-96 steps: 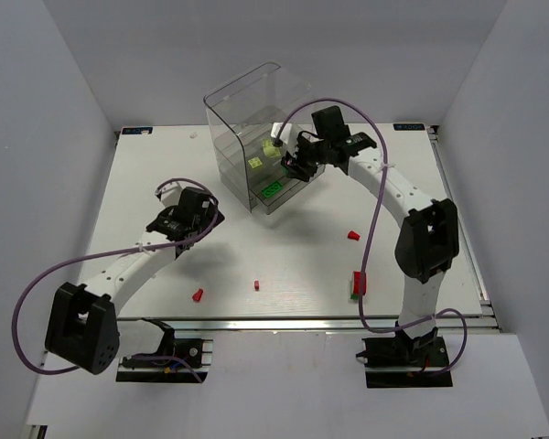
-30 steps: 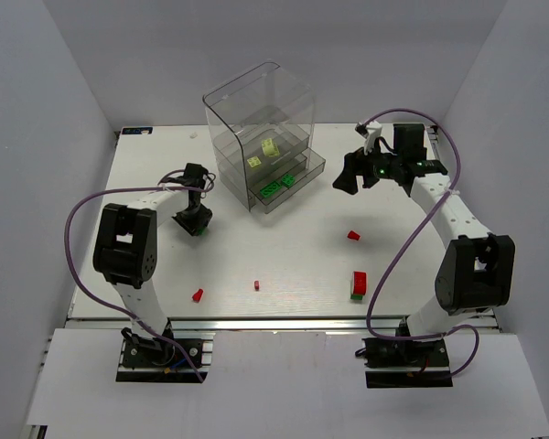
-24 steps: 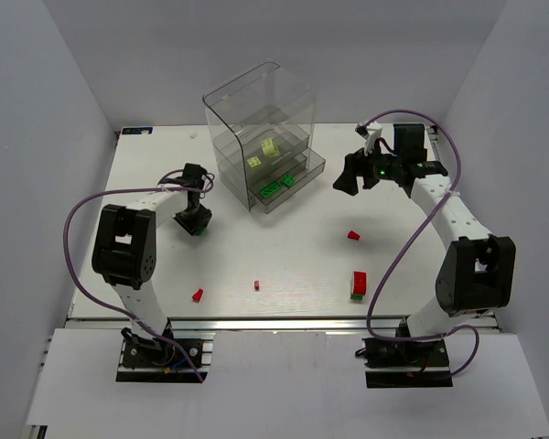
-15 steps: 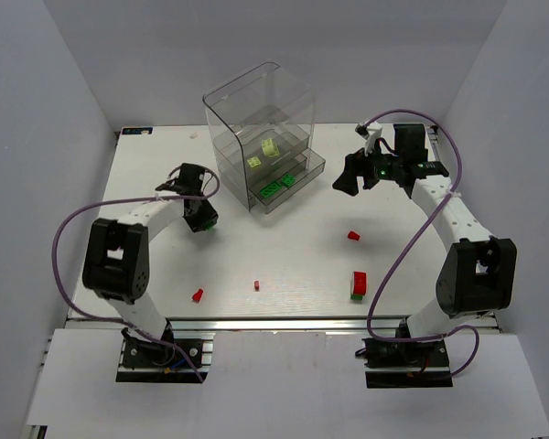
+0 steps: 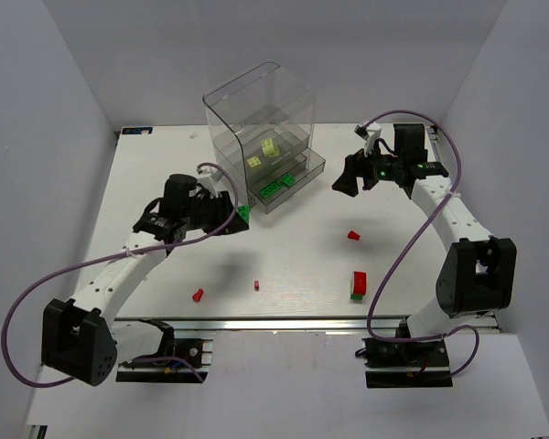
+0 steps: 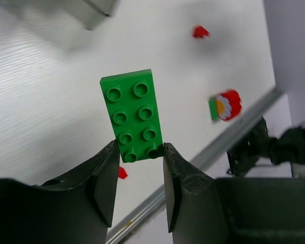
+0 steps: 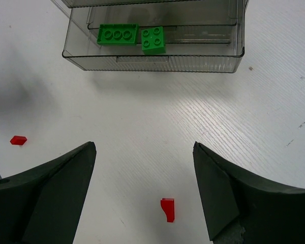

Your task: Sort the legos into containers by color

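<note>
Two arms show from above: the left gripper (image 5: 241, 216) pinches a bright green two-by-four studded plastic brick (image 5: 244, 211) just left of the clear stacked-drawer unit (image 5: 256, 119). Its pulled-out bottom drawer (image 5: 302, 187) lies close to the right, and the right gripper (image 5: 343, 184) hovers past the drawer's far end. At the left wrist, the jaws clamp one short end, the brick's long axis pointing straight out. At the right wrist, the jaws gape wide and empty before the drawer, which holds two green bricks (image 7: 118, 34). The left arm looks nearer for the drop.

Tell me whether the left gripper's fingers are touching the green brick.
Touching. The left wrist view shows the fingers of the left gripper pressed against both sides of the green brick at its lower end, with no gap.
</note>
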Action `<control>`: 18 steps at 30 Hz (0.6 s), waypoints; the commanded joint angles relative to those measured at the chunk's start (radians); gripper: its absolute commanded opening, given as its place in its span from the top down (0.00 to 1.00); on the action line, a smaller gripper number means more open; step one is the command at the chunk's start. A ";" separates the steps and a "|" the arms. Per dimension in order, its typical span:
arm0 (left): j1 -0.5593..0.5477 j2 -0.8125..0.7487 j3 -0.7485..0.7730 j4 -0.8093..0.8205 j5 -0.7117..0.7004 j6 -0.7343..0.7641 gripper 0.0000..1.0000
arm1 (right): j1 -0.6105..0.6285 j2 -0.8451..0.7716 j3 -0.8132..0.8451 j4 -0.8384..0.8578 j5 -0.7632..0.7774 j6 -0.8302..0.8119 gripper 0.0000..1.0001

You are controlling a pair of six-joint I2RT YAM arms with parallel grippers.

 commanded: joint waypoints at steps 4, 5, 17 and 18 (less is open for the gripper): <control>-0.142 0.076 0.177 -0.050 0.090 0.172 1.00 | 0.002 -0.007 0.030 0.024 -0.030 0.000 0.18; -0.161 0.128 0.211 -0.057 0.071 0.187 1.00 | 0.002 -0.008 0.029 0.026 -0.023 -0.002 0.18; -0.271 0.609 0.829 -0.244 -0.366 0.404 1.00 | -0.009 -0.071 -0.029 0.017 0.039 -0.026 0.18; -0.271 0.672 0.863 -0.263 -0.405 0.416 1.00 | -0.008 -0.075 -0.032 0.020 0.041 -0.025 0.17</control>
